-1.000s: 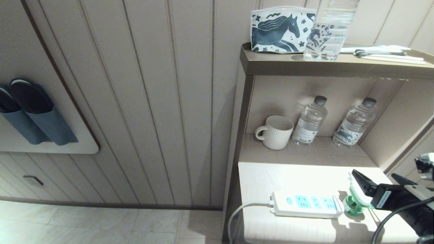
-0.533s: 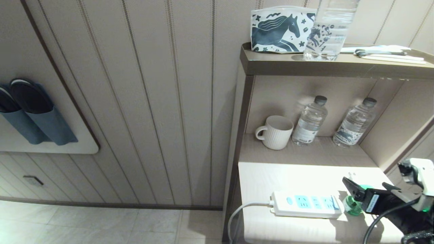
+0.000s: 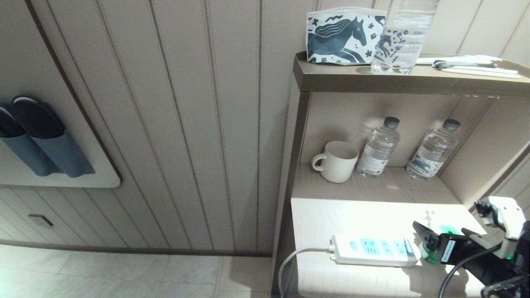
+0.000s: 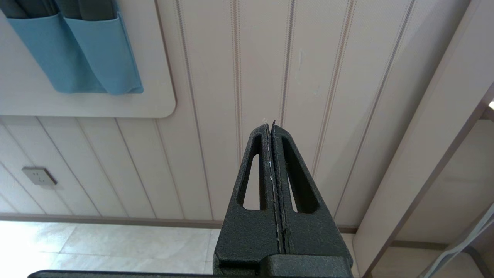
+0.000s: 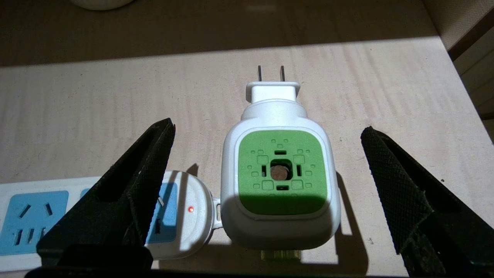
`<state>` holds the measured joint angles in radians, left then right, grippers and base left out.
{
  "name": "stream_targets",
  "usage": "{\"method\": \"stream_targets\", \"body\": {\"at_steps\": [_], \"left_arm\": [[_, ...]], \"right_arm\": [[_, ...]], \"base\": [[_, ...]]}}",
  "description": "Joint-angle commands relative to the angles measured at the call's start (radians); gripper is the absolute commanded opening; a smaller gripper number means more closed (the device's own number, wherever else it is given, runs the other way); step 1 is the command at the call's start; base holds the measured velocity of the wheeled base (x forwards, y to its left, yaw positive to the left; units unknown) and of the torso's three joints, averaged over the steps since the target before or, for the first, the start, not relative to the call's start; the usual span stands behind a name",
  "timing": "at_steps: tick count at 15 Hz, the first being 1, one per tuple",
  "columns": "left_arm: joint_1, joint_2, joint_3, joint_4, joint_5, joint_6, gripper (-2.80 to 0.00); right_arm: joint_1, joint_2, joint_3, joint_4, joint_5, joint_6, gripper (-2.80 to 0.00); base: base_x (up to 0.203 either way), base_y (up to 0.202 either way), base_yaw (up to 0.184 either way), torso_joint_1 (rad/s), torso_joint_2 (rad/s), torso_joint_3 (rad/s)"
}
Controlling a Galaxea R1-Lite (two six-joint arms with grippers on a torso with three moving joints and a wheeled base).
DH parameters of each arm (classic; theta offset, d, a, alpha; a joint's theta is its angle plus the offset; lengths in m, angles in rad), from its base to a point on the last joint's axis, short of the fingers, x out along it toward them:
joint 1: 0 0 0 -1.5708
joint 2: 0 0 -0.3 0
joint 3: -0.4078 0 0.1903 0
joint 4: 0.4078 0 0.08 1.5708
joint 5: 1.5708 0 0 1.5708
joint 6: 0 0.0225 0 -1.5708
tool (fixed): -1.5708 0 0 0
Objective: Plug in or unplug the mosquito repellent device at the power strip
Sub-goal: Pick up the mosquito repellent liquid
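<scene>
The mosquito repellent device [image 5: 281,173], white with a green top face, stands upright on the light table [image 3: 356,215], its two prongs pointing toward the shelf's back and plugged into nothing. In the head view the device [image 3: 430,250] sits just off the right end of the power strip [image 3: 374,248]. The power strip [image 5: 34,216] shows a small red light at that end. My right gripper [image 5: 268,127] is open, one finger on each side of the device and clear of it. My left gripper [image 4: 269,123] is shut on nothing, facing the wall panels, outside the head view.
A white mug [image 3: 336,161] and two clear water bottles [image 3: 377,148] [image 3: 432,150] stand at the back of the niche. A horse-print pouch [image 3: 343,36] and a large bottle [image 3: 403,37] are on the top shelf. The strip's cord [image 3: 290,258] hangs off the table's left edge.
My right gripper came down around the device. It has not yet gripped it, and the device now stands upright between the open fingers.
</scene>
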<state>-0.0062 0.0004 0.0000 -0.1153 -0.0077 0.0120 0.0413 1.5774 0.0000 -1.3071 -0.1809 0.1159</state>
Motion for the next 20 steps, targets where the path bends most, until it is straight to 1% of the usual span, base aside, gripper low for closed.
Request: {"method": "stream_targets", "body": {"at_steps": [1, 5, 10, 14, 16, 17, 20], "left_arm": [[0.0, 0.0, 0.0, -0.001, 0.0, 0.0, -2.8], [0.0, 0.0, 0.0, -0.001, 0.0, 0.0, -2.8], [0.0, 0.0, 0.0, -0.003, 0.0, 0.0, -2.8], [0.0, 0.0, 0.0, -0.003, 0.0, 0.0, -2.8], [0.0, 0.0, 0.0, -0.003, 0.0, 0.0, -2.8], [0.0, 0.0, 0.0, -0.003, 0.0, 0.0, -2.8], [0.0, 0.0, 0.0, -0.003, 0.0, 0.0, -2.8]], "right_arm": [[0.0, -0.01, 0.0, 0.012, 0.0, 0.005, 0.0], [0.014, -0.002, 0.0, 0.048, 0.004, 0.005, 0.0], [0.014, 0.021, 0.0, 0.033, 0.008, 0.005, 0.0], [0.008, 0.126, -0.002, -0.069, 0.007, 0.002, 0.0], [0.004, 0.181, -0.002, -0.168, 0.005, 0.003, 0.0], [0.003, 0.188, -0.002, -0.187, 0.003, 0.004, 0.0], [0.005, 0.195, 0.0, -0.191, 0.004, 0.002, 0.0]], "base": [[0.0, 0.0, 0.0, 0.0, 0.0, 0.0], [0.0, 0.0, 0.0, 0.0, 0.0, 0.0], [0.0, 0.0, 0.0, 0.0, 0.0, 0.0], [0.0, 0.0, 0.0, 0.0, 0.0, 0.0], [0.0, 0.0, 0.0, 0.0, 0.0, 0.0], [0.0, 0.0, 0.0, 0.0, 0.0, 0.0], [0.0, 0.0, 0.0, 0.0, 0.0, 0.0]]}}
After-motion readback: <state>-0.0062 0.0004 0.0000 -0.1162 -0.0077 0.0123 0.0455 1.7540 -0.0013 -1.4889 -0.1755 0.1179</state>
